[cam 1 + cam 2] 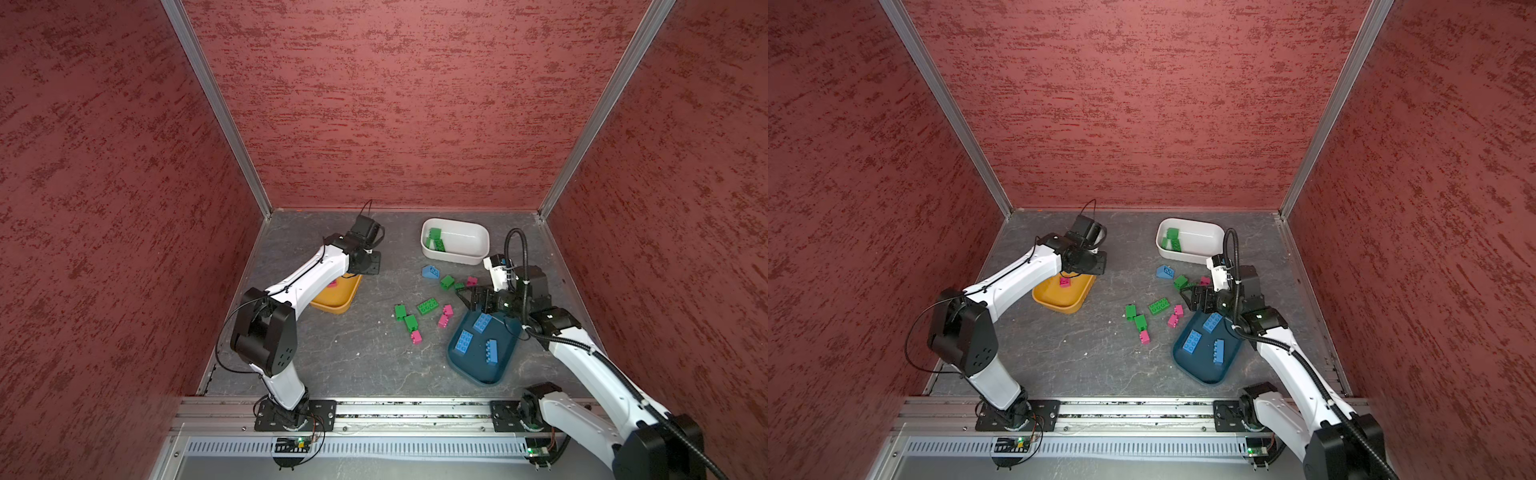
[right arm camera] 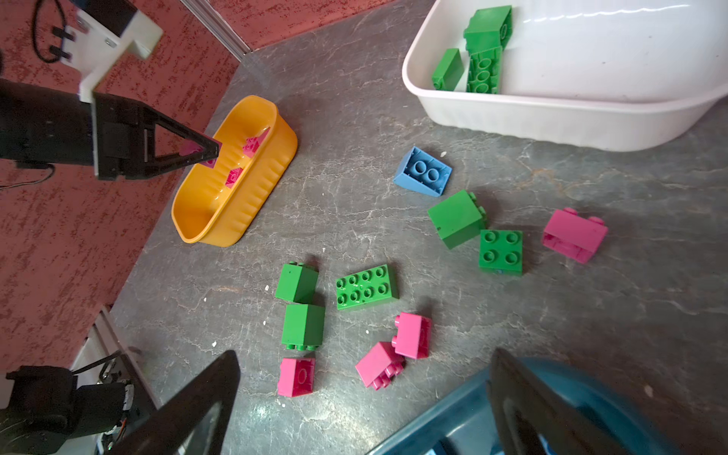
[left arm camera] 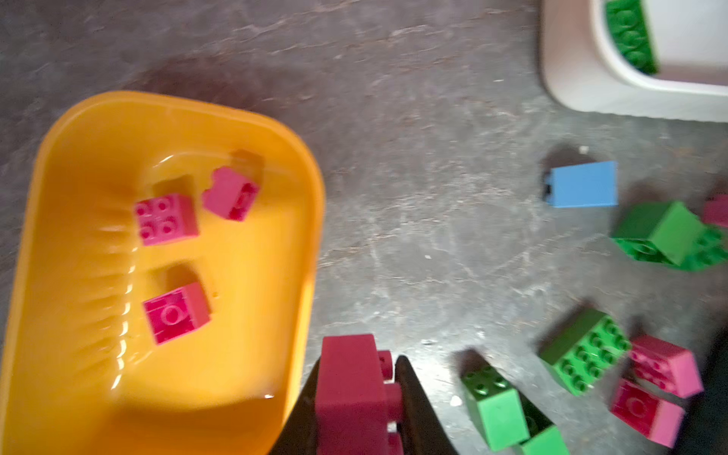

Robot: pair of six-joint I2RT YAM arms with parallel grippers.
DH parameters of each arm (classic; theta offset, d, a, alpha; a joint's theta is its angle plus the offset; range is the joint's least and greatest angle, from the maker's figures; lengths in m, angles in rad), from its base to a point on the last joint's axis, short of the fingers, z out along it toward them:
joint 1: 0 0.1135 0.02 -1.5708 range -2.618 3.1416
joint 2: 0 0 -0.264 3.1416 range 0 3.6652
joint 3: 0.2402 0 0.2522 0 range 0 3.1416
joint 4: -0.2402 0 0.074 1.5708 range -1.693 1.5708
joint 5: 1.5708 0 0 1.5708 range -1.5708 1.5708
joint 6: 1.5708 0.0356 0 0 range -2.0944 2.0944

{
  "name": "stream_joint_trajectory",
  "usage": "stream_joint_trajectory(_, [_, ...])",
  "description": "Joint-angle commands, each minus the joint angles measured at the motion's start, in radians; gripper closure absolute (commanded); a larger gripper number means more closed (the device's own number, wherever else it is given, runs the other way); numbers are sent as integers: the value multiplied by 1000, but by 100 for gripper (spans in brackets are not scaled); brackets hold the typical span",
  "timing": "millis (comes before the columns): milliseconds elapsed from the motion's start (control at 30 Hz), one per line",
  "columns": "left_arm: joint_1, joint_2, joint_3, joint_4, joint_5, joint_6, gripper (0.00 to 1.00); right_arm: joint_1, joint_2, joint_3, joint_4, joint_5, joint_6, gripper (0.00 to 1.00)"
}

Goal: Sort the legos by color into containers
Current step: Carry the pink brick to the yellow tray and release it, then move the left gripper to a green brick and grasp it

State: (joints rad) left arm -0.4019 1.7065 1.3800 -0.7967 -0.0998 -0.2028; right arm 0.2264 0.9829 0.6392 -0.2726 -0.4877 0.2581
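Note:
My left gripper (image 3: 358, 362) is shut on a pink lego (image 3: 348, 394), just over the rim of the yellow-orange container (image 3: 78, 130), which holds three pink legos (image 3: 165, 218). My right gripper (image 2: 364, 353) hangs open and empty above the far end of the teal container (image 1: 469, 370), where three blue legos (image 1: 463, 340) lie. The white container (image 1: 457, 255) holds green legos (image 1: 434, 239). Loose on the floor between the containers lie a blue sloped lego (image 2: 422, 172), several green legos (image 2: 366, 286) and several pink legos (image 2: 413, 335).
Red textured walls (image 1: 124, 166) close in the grey floor (image 1: 332, 357) on three sides. An aluminium rail (image 1: 415, 409) with both arm bases runs along the front. The left arm's elbow (image 1: 266, 328) stands high over the front left.

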Motion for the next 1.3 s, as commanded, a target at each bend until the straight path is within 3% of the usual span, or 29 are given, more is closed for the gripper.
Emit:
stream_joint_trajectory(0, [62,18,-23,3,-10,67,79,-2,7,-7,48,-36,15,1])
stream_joint_trajectory(333, [159,148,10,84,-69,101,73,-2,10,-4,40,-29,18,1])
stream_joint_trajectory(500, [167,171,30,82,-63,99,53,-3,7,-2,32,-22,16,1])
stream_joint_trajectory(667, [157,94,25,55,-4,75,42,-2,3,-2,23,-10,10,1])
stream_joint_trajectory(1000, [27,-104,-25,-23,176,-53,37,-3,8,10,11,14,-3,1])
stream_joint_trajectory(1267, [-195,-96,-94,44,131,-246,36,-3,10,9,15,8,-5,1])
